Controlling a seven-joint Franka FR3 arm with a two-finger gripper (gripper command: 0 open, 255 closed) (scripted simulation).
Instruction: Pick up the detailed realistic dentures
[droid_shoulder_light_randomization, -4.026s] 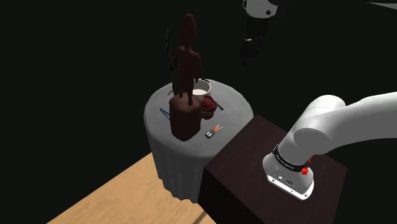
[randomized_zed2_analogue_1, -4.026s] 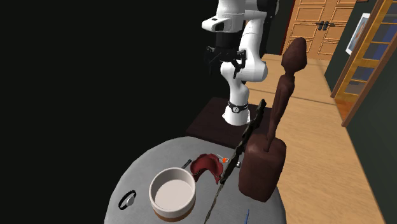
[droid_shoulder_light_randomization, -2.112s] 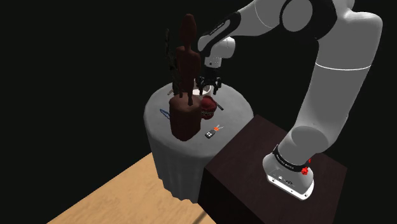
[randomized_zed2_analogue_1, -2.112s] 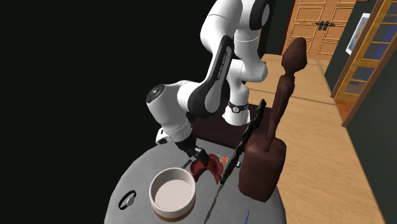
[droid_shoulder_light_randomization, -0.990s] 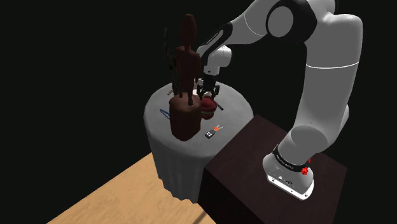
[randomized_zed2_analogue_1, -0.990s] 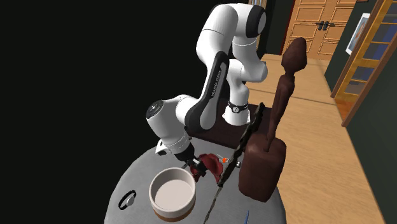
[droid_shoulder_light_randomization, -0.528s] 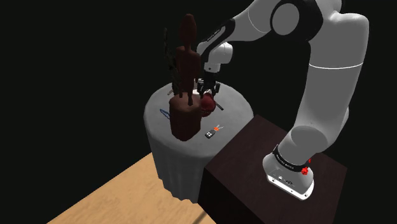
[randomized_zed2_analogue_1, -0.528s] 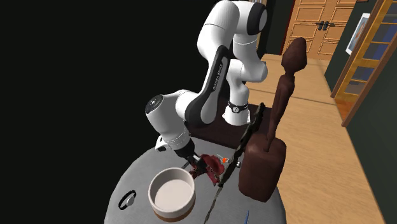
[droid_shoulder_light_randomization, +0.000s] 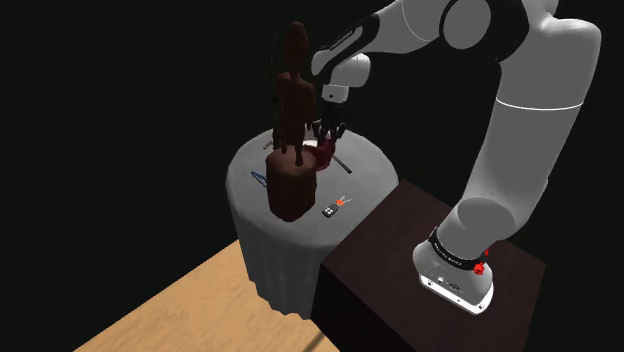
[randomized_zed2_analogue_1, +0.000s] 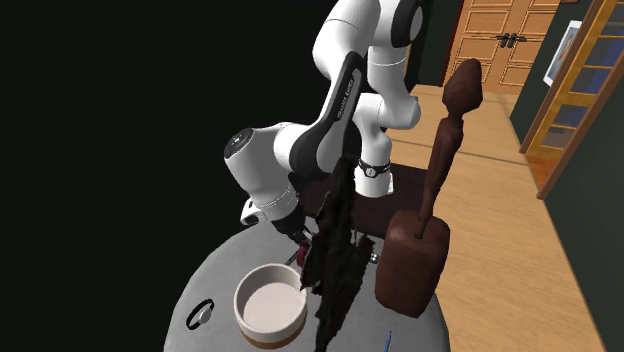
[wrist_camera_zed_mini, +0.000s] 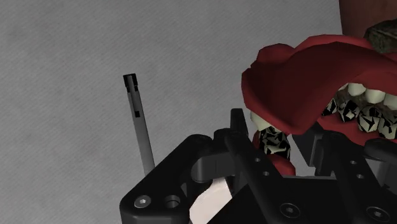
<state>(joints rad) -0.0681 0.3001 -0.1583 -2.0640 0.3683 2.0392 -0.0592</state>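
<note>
The hand (droid_shoulder_light_randomization: 327, 136) is clenched on the dentures (wrist_camera_zed_mini: 299, 79). In the wrist view the black fingers (wrist_camera_zed_mini: 240, 146) clasp the lower part, and the red gums and mottled teeth bulge out past them. In the shoulder view the dentures hang under the hand toward 1 o'clock on the round desk (droid_shoulder_light_randomization: 355, 175), which is draped in grey cloth; whether they are clear of the cloth is hard to tell. A tall brown carved statue (droid_shoulder_light_randomization: 290, 165) stands just beside the hand at its 8 o'clock, its thick base taking up the middle of the desk. A small dark key fob (droid_shoulder_light_randomization: 329, 211) lies near the desk's edge at 6 o'clock of the dentures. A thin blue pen (droid_shoulder_light_randomization: 261, 178) lies at 9 o'clock of the statue's base. In the wrist view a thin black stick (wrist_camera_zed_mini: 140, 121) lies flat on the cloth beside the hand, apart from the dentures. In the second exterior view a dark ragged branch (randomized_zed2_analogue_1: 335, 260) rises in front of the hand and hides the grasp. A white bowl (randomized_zed2_analogue_1: 270, 303) sits at the branch's 8 o'clock, and a black wristband (randomized_zed2_analogue_1: 201, 314) lies at 9 o'clock of the bowl. The dark stand (droid_shoulder_light_randomization: 400, 250) stands right against the desk. Wooden doors (randomized_zed2_analogue_1: 500, 40) close the room behind.
</note>
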